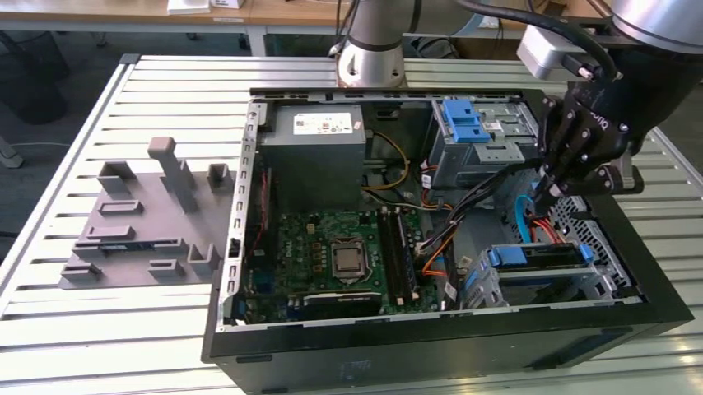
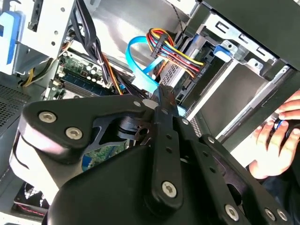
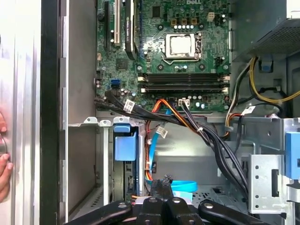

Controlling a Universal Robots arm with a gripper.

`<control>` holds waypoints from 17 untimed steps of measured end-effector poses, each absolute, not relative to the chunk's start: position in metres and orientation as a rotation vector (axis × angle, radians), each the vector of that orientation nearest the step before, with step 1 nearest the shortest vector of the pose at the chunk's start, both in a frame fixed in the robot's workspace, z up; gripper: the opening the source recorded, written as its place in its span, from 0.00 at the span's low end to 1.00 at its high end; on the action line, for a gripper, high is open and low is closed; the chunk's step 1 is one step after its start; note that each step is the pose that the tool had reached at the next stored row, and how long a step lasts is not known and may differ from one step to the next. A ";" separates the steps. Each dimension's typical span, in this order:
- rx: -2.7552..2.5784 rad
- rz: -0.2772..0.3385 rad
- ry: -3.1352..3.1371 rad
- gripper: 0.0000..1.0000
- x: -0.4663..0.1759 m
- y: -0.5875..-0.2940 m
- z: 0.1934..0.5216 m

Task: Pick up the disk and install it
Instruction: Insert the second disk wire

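The gripper (image 1: 561, 191) hangs inside the case (image 1: 329, 346), fingers pinched together (holding nothing I can see), beside the drive cage (image 1: 549, 271).

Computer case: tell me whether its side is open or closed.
Open. In the exterior view the computer case lies with no side panel on, exposing the motherboard, cables and drive cage inside.

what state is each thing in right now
computer case: side open, lying flat on the table
disk: seated in the drive cage inside the case
hand: above the case by the cables, holding nothing visible
CPU socket: bare, no cooler
grey fixture: holds a thin dark memory stick
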State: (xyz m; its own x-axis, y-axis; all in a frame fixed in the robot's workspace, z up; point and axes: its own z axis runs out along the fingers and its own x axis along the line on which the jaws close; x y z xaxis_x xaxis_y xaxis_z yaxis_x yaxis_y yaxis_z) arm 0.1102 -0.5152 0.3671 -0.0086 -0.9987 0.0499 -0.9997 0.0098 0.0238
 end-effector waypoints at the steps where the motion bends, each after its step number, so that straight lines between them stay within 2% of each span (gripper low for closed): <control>1: 2.175 0.027 -2.195 0.11 0.110 -0.515 0.367; 4: 2.175 0.026 -2.196 0.11 0.110 -0.515 0.366; 8: 2.159 0.061 -2.180 0.11 0.110 -0.515 0.365; 10: 2.150 0.078 -2.171 0.12 0.110 -0.515 0.364; 11: 2.146 0.087 -2.167 0.18 0.110 -0.515 0.364; 17: 2.126 0.127 -2.148 0.18 0.110 -0.515 0.361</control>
